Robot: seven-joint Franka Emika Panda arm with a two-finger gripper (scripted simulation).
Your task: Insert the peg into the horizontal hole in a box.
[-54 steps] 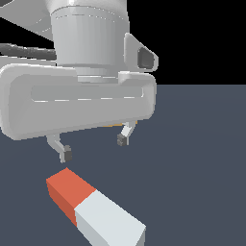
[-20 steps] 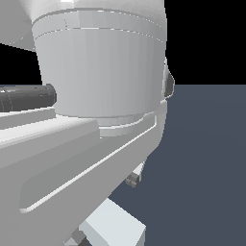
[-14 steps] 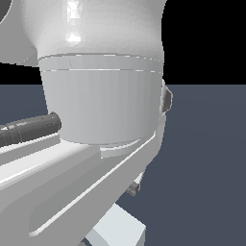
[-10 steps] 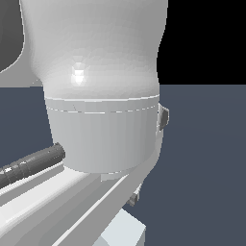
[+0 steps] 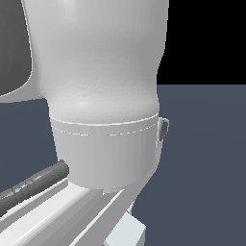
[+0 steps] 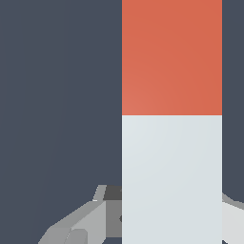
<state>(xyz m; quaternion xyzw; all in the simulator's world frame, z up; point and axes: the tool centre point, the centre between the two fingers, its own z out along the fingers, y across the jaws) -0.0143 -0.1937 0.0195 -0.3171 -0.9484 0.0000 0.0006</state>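
Note:
The peg (image 6: 171, 119) fills much of the wrist view, with its red-orange half (image 6: 171, 57) joined to its white half (image 6: 171, 176). It lies on the dark floor. My gripper (image 6: 169, 207) is open and straddles the white half, with one grey finger (image 6: 83, 221) on one side and the other finger (image 6: 234, 214) on the opposite side. I cannot tell whether the pads touch the peg. In the exterior view only a white corner of the peg (image 5: 127, 233) shows, low under the arm. The box and its hole are out of view.
The arm's white body (image 5: 103, 105) fills most of the exterior view and hides the gripper there. A dark cable (image 5: 33, 185) runs along it. Dark blue-grey floor (image 5: 202, 168) lies on the exterior view's right.
The arm has come down over the peg. Its body has sunk in the exterior view and now hides the red-orange half and the fingers, which hung open above the peg.

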